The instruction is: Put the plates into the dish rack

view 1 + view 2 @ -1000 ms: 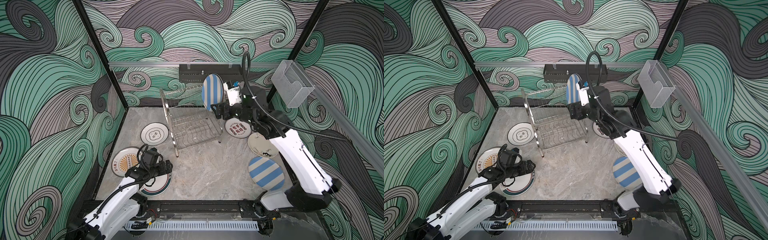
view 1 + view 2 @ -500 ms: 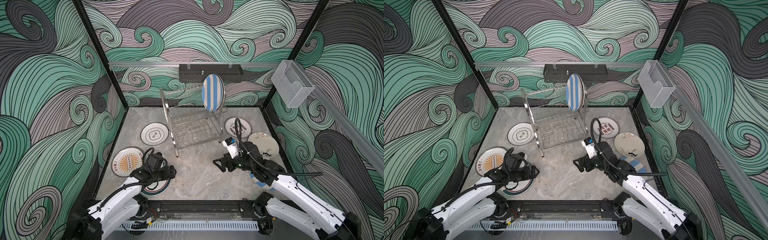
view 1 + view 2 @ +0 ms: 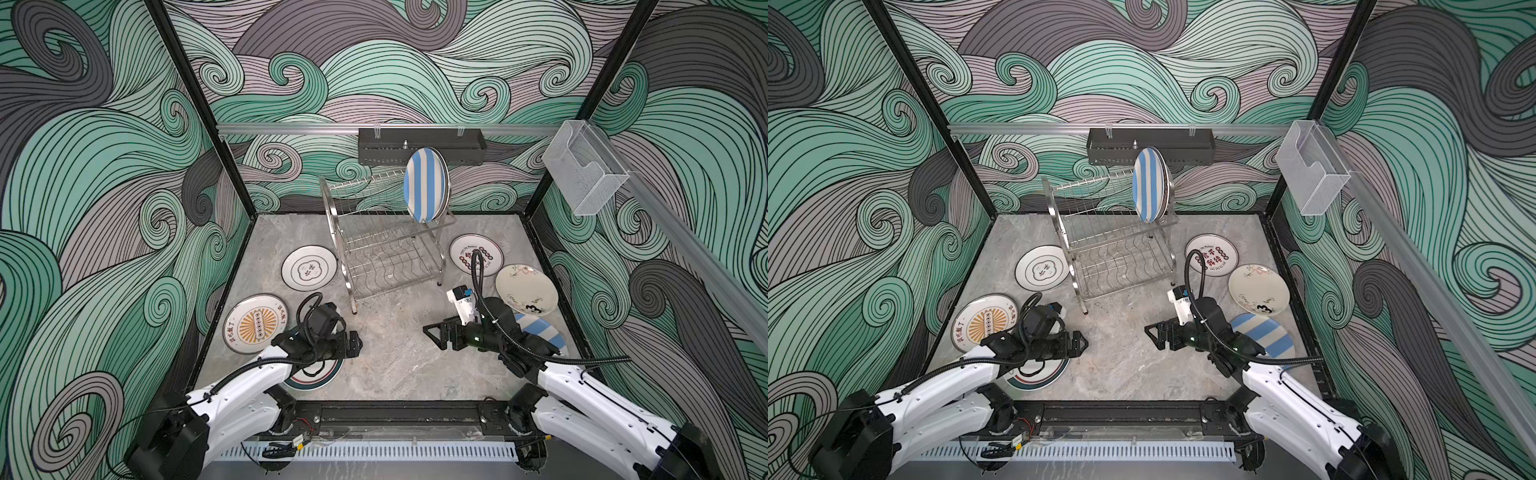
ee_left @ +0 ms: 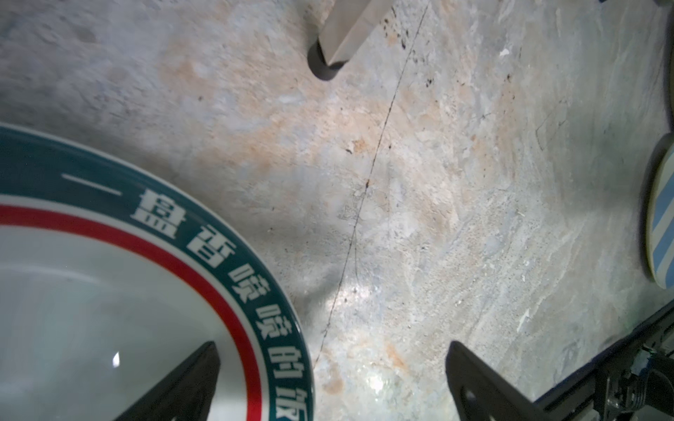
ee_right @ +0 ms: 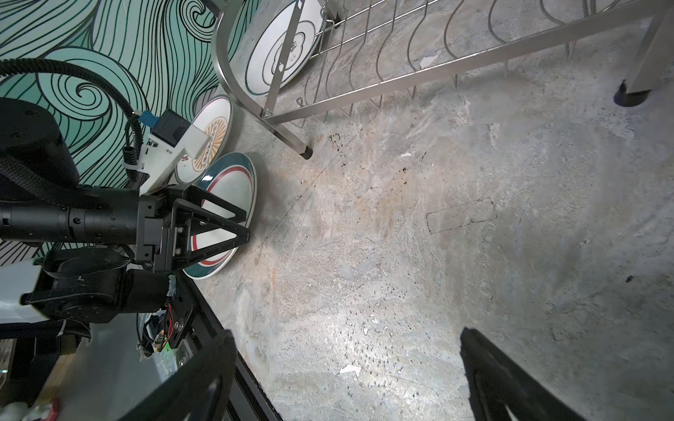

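Striped plate (image 3: 426, 185) upright in the upper tier of the dish rack (image 3: 345, 266) at twelve o'clock, we see the left gripper (image 3: 354, 344) at seven o'clock, fingers (image 4: 182, 393) spread over the teal-rimmed plate (image 3: 316, 376), right gripper (image 3: 432, 337) at five o'clock, fingers (image 5: 189, 386) wide apart, empty.

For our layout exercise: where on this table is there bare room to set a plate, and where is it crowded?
Bare: the table between left gripper and right gripper, before the dish rack. Crowded: right edge, with character plate, cream plate and flat striped plate; left front, with sunburst plate and teal-rimmed plate.
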Action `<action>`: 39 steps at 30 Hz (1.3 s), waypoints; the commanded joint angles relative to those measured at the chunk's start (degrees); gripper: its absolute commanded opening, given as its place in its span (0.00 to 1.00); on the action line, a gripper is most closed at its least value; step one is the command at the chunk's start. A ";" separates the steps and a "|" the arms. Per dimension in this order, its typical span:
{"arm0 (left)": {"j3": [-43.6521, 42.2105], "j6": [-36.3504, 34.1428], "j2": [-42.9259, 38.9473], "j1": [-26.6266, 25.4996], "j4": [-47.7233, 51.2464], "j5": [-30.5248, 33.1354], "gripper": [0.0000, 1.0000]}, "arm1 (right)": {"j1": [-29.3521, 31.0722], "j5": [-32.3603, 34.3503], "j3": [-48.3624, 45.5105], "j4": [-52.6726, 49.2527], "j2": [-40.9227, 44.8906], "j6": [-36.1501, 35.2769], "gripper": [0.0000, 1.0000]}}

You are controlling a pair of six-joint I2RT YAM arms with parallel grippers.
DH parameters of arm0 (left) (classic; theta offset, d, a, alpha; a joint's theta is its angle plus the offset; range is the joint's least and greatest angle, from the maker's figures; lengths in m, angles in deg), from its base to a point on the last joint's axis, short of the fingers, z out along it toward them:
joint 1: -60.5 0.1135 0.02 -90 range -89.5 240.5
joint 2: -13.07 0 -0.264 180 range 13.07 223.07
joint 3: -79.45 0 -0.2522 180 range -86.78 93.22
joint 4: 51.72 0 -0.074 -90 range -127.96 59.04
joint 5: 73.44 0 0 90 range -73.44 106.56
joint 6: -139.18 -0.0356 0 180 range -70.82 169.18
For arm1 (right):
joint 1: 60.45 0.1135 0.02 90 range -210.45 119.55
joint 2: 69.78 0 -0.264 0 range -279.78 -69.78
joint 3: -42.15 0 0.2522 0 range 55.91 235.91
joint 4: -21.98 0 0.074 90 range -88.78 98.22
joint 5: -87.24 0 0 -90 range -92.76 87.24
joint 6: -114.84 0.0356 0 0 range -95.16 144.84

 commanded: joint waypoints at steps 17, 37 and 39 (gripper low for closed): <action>8.86 -3.48 14.86 -7.08 -10.25 -8.21 0.99 | -3.04 1.81 2.10 -7.03 -0.25 0.77 0.97; 19.86 -8.60 10.07 -7.60 6.72 8.43 0.99 | 6.18 0.39 -3.50 20.74 -15.87 18.10 0.93; 17.25 -7.61 6.13 -2.02 7.97 8.54 0.99 | 8.32 0.26 -1.27 23.10 -21.87 17.64 0.93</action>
